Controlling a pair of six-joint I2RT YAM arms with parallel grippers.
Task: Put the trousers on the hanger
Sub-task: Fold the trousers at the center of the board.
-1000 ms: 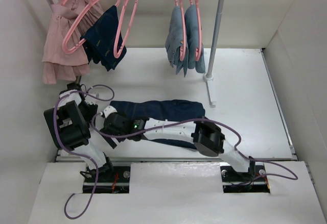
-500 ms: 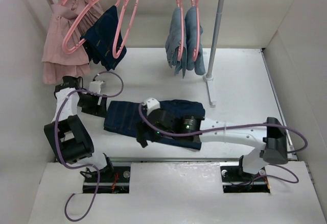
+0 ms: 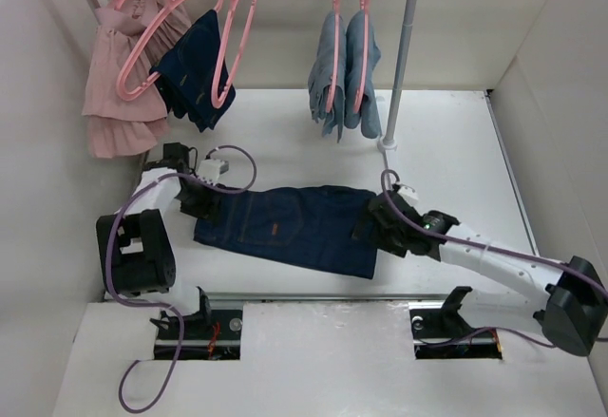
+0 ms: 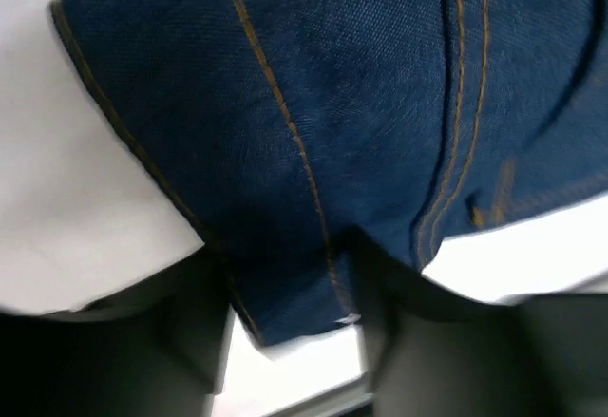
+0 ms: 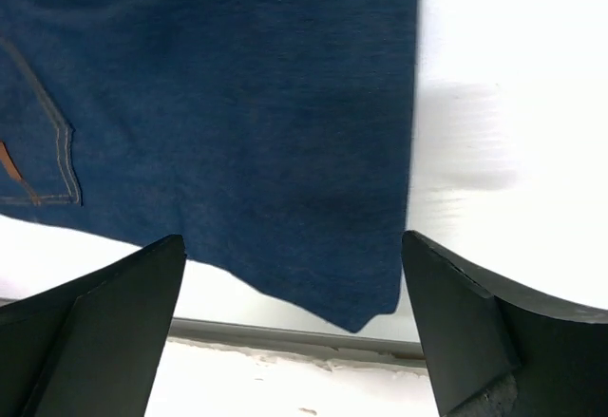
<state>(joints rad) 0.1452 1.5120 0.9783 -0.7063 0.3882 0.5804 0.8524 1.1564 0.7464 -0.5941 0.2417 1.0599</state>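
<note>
The trousers are dark navy jeans with orange stitching, lying flat across the table's middle. My left gripper is at their left end. In the left wrist view a denim corner lies between its parted fingers. My right gripper is open at the right end. In the right wrist view its wide-apart fingertips hover over the trousers' near right corner. A thin pink hanger hangs tilted on the rail at the back left.
The rail holds a pink garment, a small navy garment and light blue jeans on pink hangers. The rack's grey pole stands at back centre-right. White walls close in both sides. A metal strip edges the table's near side.
My right arm swept from the trousers' left end to their right end. The trousers now lie flatter and wider. My left gripper moved up to their left edge.
</note>
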